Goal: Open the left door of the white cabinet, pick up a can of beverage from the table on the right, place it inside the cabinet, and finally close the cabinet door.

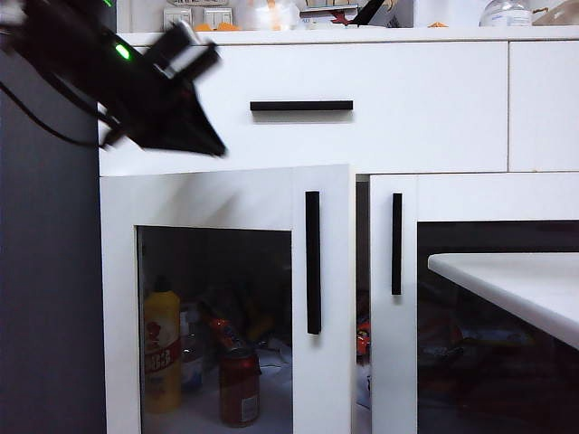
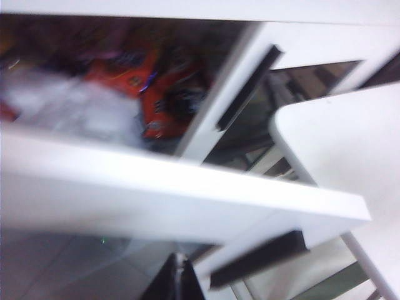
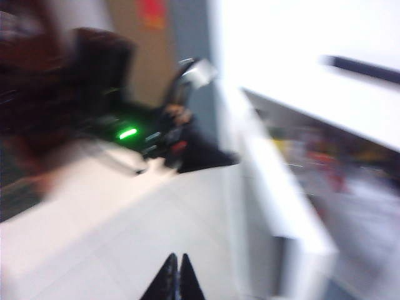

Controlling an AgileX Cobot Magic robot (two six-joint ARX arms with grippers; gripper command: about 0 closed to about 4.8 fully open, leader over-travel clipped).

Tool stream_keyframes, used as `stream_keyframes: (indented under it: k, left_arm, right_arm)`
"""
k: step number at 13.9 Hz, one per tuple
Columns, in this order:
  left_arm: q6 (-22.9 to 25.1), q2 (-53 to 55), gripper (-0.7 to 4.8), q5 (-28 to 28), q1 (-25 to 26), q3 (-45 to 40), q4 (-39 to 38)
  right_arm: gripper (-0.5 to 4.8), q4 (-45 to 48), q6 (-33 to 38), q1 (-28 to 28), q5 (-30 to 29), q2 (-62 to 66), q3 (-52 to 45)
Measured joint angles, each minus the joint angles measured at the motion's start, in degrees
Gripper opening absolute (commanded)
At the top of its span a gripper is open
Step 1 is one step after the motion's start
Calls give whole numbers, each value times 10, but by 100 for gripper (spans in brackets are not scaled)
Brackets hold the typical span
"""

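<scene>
Closing step, apparently: can of beverage (image 1: 239,387) inside white cabinet (image 1: 407,108), left door (image 1: 226,298) ajar; left end effector (image 2: 178,278) and right end effector (image 3: 175,275) clenched, empty, near door; next, push shut.

Black arm (image 1: 136,81), green indicator light (image 1: 122,51)

White cabinet (image 1: 425,117): left door (image 1: 321,389) slightly ajar, black handle on its right edge; red can of beverage (image 1: 239,389) upright inside behind the glass; white table (image 1: 525,285) corner at right.
</scene>
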Motion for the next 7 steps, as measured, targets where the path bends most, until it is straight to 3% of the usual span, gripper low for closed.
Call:
stream_keyframes:
  k: [7]
  left_arm:
    - [25,153,-6,-23,-12,-1,188]
  right_arm:
    - [-7,-3,-9,-16,22,11,0]
